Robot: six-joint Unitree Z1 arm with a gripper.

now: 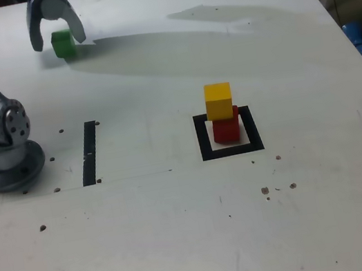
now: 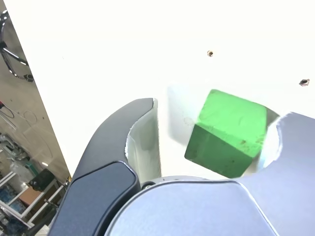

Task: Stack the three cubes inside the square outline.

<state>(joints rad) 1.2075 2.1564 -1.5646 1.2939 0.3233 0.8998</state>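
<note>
Green cube [image 2: 226, 132], between my parted fingers [image 2: 110, 135].
Fingers: wide open, gripping nothing; cube nearer one finger, contact unclear. Well apart from them: yellow cube [image 1: 218, 101] atop red cube [image 1: 226, 129], inside square outline [image 1: 252, 128].

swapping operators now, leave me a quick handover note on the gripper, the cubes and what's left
Gripper: open around the green cube, no grip on it yet.
Green cube: on the white table, at the far left in the exterior view.
Red cube: inside the black square outline.
Yellow cube: stacked on the red.
Done: two of three stacked.
Left: grip green, set it on yellow.
</note>
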